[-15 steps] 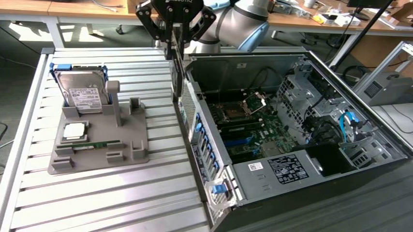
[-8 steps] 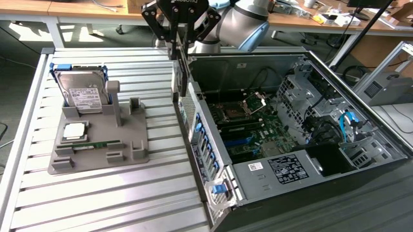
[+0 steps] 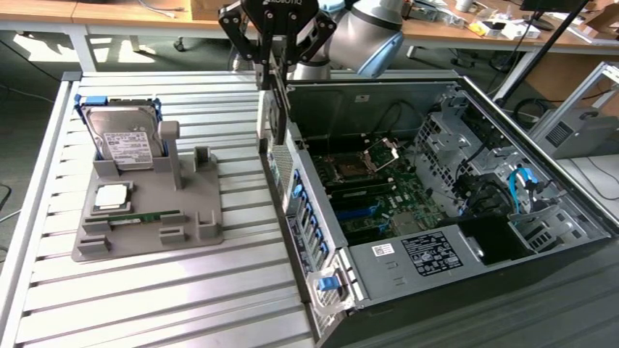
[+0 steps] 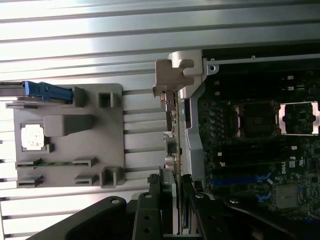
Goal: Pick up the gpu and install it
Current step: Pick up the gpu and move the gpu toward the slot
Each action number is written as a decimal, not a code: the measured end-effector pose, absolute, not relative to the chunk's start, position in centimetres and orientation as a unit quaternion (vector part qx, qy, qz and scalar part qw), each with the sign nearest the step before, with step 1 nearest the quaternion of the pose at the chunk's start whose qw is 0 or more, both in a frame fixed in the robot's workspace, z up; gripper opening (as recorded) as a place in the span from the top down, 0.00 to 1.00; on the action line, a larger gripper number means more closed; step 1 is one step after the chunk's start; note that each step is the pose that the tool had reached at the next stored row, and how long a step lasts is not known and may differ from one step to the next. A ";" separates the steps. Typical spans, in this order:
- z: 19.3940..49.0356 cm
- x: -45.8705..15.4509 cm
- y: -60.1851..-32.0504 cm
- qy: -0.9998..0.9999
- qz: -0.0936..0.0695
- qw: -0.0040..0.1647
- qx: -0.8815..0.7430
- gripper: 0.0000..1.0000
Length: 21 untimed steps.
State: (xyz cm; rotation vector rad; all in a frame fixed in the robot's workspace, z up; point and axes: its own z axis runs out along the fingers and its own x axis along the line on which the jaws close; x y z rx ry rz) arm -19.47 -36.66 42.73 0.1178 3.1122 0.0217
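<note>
GPU [image 3: 278, 109], a thin flat dark circuit card with a narrow silvery metal bracket [image 4: 172, 75] at one end, hangs on edge from the black gripper [image 3: 275, 61]. It sits right at the rear wall of the open grey computer case [image 3: 435, 181], above the gap between that wall and the ribbed aluminium table [image 3: 145, 304].

The 2 fingers [image 4: 156, 187] stand only a little apart and are pressed against the card's 2 faces, so we read this as a firm pinch on the board itself.

We judge the card light and stiff but fragile. Its faces carry small parts and its contact edge should not be knocked. The bare board area away from the bracket looks like the sensible place to hold it, and that is about where the grip sits. A pinch this narrow could let the card swing or twist if the bracket catches the case wall.

Much is hard to make out. We see the card edge-on in both views, so its faces and its contact edge are hidden from us. We cannot tell whether the bracket touches the case wall or hangs just beside it. We can pick out a long blue slot on the dark motherboard [image 3: 387, 203]. The grey moulded parts holder [image 3: 145, 225] stands well apart, on the table.
</note>
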 end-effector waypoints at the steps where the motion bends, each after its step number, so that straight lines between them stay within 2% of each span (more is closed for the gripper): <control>1: 42.7 -19.4 -36.7 0.999 0.007 0.014 0.038 0.73; 21: 42.7 -17.7 -36.7 0.999 0.003 0.014 0.038 0.73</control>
